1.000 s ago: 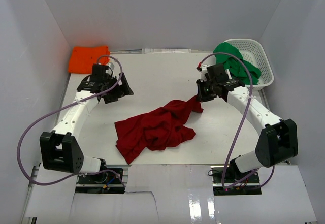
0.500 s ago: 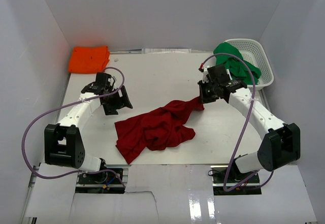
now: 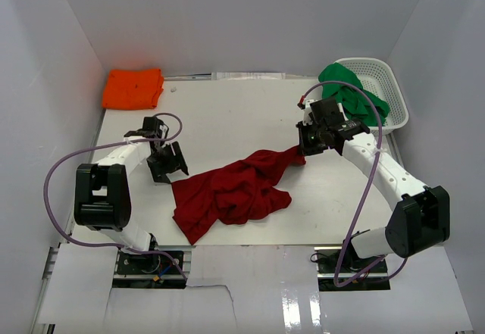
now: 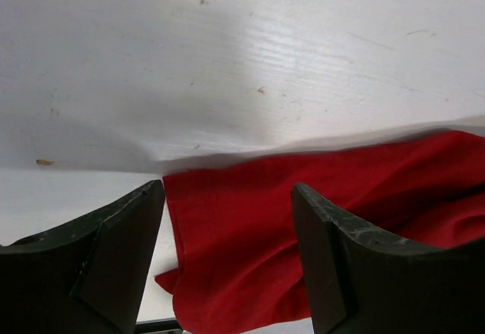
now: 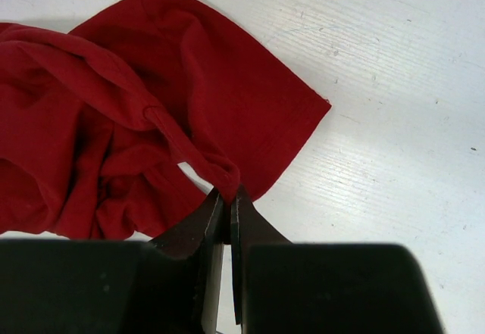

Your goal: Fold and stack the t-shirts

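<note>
My left arm (image 3: 120, 155) is folded back on itself, and its left tool (image 3: 167, 164) sits low over the white tabletop (image 3: 242, 114). Its jaws are spread wide and hold nothing, just beside the far-left corner of the crumpled dark red cloth t-shirt (image 3: 231, 192). My right arm (image 3: 373, 161) reaches inward. Its right tool (image 5: 227, 199) is clenched on a pinch of that shirt's far-right end, at mid-tabletop.

I count three shirts. Besides the red one, a folded bright orange t-shirt (image 3: 133, 88) lies in the far-left corner. A green t-shirt (image 3: 350, 90) spills from the single white plastic lattice basket (image 3: 388, 84) at the far right.
</note>
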Controlling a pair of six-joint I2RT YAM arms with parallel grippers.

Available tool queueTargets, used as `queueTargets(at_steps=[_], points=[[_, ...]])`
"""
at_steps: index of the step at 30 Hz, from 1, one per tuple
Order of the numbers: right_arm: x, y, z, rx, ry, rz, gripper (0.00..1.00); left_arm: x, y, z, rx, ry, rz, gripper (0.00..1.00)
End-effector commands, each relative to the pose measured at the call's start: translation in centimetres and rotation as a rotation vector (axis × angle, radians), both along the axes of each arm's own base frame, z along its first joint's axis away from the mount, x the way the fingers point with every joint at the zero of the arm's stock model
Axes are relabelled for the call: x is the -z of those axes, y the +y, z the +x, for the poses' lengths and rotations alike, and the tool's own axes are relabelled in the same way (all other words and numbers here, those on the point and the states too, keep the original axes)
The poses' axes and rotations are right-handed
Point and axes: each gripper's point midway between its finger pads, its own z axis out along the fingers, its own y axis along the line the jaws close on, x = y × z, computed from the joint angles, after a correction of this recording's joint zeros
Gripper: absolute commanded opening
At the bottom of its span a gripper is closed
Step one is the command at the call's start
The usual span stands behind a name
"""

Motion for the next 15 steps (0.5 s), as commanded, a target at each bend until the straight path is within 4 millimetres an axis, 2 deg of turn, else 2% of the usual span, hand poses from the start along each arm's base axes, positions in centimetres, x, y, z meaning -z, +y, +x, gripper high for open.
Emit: queueTargets(at_steps=[1,7,11,12,14,15], points=[[-0.9,0.1,-0.2,-0.008,-0.026,0.018,0.08,0.5,0.6,-0.4,0.008,-0.008,0.037,0.79],[-0.6,0.2,0.1,-0.014,-0.022,0.014,0.08,1.0,0.6,-1.8,0.009,0.015,0.036,0.74],[-0.7,0.4,0.2,-0.019,-0.025,0.019,0.08,1.9,0.5,-2.3,0.010,0.048,0.028,0.65],[-0.7,0.4,0.3,-0.023,-0.026,0.020,0.08,2.1,0.4,-2.2,0.012,0.056,0.028,0.59],[-0.5,0.6,0.3,-0.031,-0.024,0.023,0.08,2.0,0.6,-1.6,0.010,0.043,0.042,0.53],[-0.6,0.6,0.5,-0.031,-0.028,0.026,0.08,2.2,0.7,-1.4,0.010,0.048,0.048,0.39]])
